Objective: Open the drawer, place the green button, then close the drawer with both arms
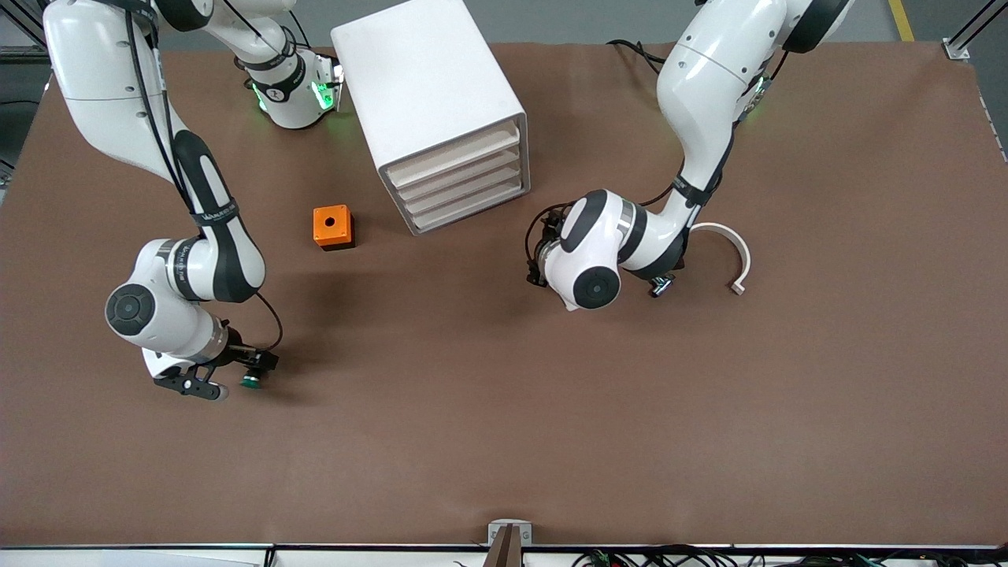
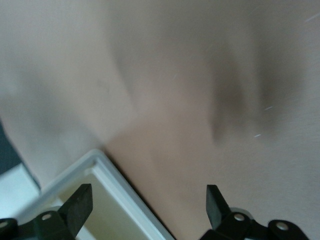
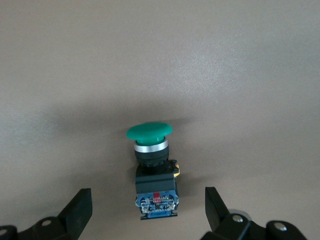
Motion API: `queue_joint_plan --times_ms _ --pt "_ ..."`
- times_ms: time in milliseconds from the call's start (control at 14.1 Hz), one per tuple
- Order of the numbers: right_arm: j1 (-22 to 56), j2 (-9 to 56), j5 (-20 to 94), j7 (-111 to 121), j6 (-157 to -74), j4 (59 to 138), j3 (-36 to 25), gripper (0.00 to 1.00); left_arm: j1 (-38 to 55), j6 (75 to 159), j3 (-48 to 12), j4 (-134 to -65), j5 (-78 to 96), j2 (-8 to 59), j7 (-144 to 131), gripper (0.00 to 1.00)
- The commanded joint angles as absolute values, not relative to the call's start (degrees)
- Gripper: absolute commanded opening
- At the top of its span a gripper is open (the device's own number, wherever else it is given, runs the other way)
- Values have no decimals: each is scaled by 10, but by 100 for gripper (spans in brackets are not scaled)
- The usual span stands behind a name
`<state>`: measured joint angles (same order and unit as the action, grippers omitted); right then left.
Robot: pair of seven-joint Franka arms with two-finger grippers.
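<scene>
Over button, right gripper open; drawers closed.

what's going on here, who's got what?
Nothing is held yet. The right end effector is open over the green-capped button, which lies on the table toward the right arm's end, fingers either side but not touching. The left end effector is open near the lower corner of the white cabinet. All four drawers look closed. An orange box sits beside the cabinet, a white curved piece by the left arm.
</scene>
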<state>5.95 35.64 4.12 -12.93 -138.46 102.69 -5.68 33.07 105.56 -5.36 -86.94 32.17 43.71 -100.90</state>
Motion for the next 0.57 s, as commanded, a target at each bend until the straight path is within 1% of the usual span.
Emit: queue_joint_plan --times_ms 0,142,354,495 --pt "60 365 46 -136 -1389 1024 -59 100 333 1043 -50 -860 387 454 -1048 100" --pt "55 370 47 -137 -1389 1024 -59 100 337 1027 -52 -863 444 465 -1090 99" --pt "55 378 46 -136 -1389 1023 -59 100 339 1027 -52 -860 526 483 -1188 95" --pt "53 379 47 -137 -1389 1023 -59 95 341 1026 -53 -860 563 491 -1239 93"
